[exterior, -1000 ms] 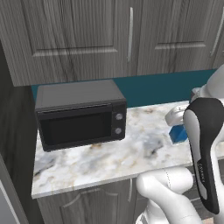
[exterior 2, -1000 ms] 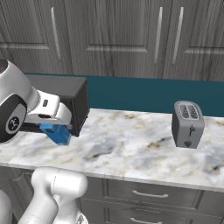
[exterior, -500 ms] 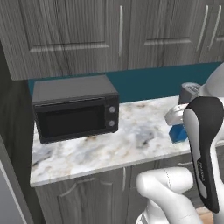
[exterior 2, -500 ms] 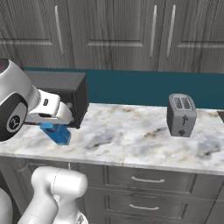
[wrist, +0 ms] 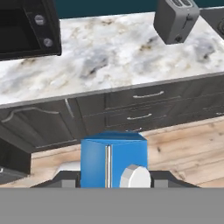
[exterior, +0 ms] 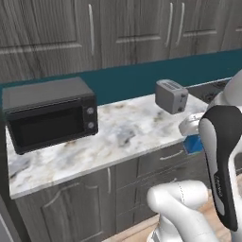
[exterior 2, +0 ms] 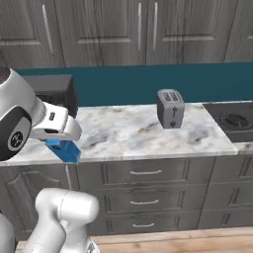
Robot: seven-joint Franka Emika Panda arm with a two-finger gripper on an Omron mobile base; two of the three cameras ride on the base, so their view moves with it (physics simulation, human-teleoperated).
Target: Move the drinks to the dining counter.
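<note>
- Left base view: the blue carton (exterior: 193,144) hangs off the floor side of the marble counter (exterior: 118,137), just past its front edge, tucked under the white wrist. The microwave (exterior: 49,116) sits at the counter's left end and the toaster (exterior: 171,96) towards its right back corner.
- Right base view: the carton (exterior 2: 63,150) shows below the wrist, level with the counter's front edge and clear of the top. The stove (exterior 2: 232,121) adjoins the counter's right end. This counter carries the microwave and toaster, so I judge it is not the dining counter; the carton is being carried in transit.
- Hand view: the gripper (wrist: 113,181) holds the carton (wrist: 113,162) between its fingers, jaws closed against its two sides, with the white cap (wrist: 135,177) facing the camera. Drawer fronts and wooden floor (wrist: 188,148) lie beyond.
- To do this step well: keep the squeeze steady and the carton level, and hold it clear of the counter's edge while travelling.
</note>
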